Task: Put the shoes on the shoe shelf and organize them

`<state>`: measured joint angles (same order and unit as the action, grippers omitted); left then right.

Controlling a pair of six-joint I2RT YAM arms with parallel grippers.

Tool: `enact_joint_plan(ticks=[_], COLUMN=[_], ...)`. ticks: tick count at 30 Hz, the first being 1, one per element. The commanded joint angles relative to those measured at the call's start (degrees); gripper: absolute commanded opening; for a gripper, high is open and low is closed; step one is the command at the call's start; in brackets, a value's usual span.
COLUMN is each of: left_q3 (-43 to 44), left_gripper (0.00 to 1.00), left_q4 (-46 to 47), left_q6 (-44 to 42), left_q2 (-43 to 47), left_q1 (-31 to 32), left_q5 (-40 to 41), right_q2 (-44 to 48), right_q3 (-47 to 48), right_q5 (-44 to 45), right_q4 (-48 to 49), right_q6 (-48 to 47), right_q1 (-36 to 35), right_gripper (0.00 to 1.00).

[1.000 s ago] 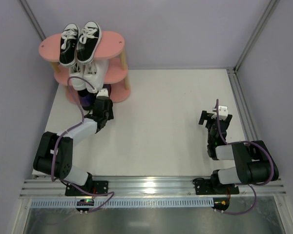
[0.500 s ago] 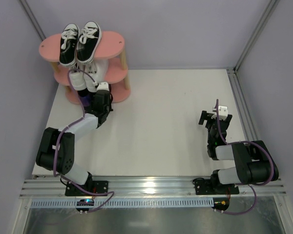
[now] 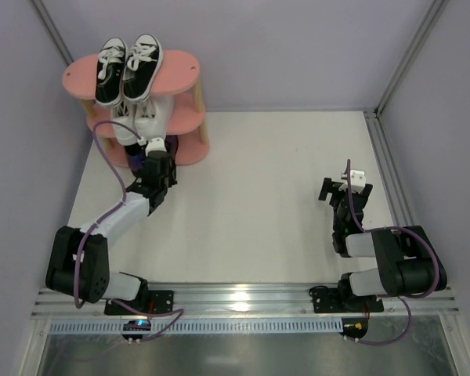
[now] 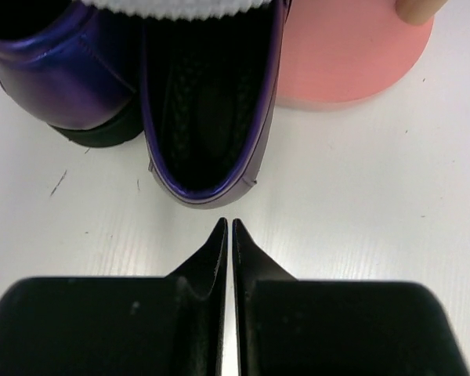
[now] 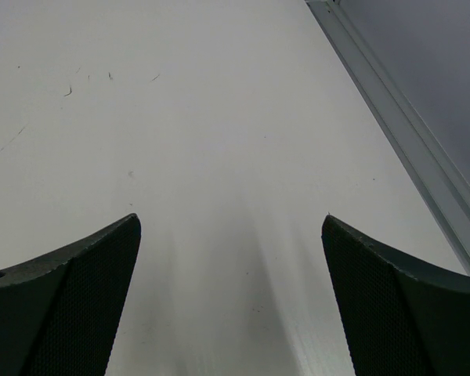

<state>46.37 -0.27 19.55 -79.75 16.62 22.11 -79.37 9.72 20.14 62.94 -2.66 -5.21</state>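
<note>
Purple glossy shoes [image 4: 207,102] sit at the foot of the pink shoe shelf [image 3: 182,66], toes hidden beneath the white sneakers [image 3: 147,116], with the outstretched left gripper [image 4: 227,229] pressed together, empty, just short of one heel, while the folded right gripper [image 5: 231,227] stands spread above the table [image 5: 219,94].

The shoe shelf [image 3: 180,69], three pink oval boards on light wooden posts, is standing just beyond the left jaws. One dark purple glossy shoe [image 4: 207,102] is lying directly ahead of the closed jaw tips, heel toward them, near but not touching, its black inside facing up. Its mate [image 4: 55,86] is sitting close against its left side. Both heels are sticking out from the lowest tier over the white surface [image 4: 360,196]. The white sneakers [image 3: 150,113] are resting on the middle board above them. The black canvas sneakers [image 3: 129,66] with white laces are sitting side by side on the top board, farthest from the jaws.
</note>
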Motion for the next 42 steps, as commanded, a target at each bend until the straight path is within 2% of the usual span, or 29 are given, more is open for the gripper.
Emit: enact_joint_plan(ticks=[1,14,22,42], left_q3=[-0.84,9.35,13.22,13.22], left_gripper=[0.00,0.00,0.00,0.00], left_q4=[-4.38,-5.97,-4.21,4.14], left_q6=[1.81,-2.50,-6.45,-10.05], left_q2=[1.00,-12.36,-12.80,-6.65], left_q1=[-0.36,-1.50,-1.59,-1.51], left_q5=[0.48,4.43,6.19,7.16], right_q2=[0.71,0.71,0.80,0.80], right_q3=[0.74,0.74,0.74,0.74], right_q5=[-0.45,-0.45,-0.54,-0.45], right_q4=[4.39,4.39,4.39,4.39], right_q6=[1.16,1.16,1.16,1.16], right_q1=[0.20,0.12,0.20,0.20], right_gripper=[0.97,0.97,0.97,0.97])
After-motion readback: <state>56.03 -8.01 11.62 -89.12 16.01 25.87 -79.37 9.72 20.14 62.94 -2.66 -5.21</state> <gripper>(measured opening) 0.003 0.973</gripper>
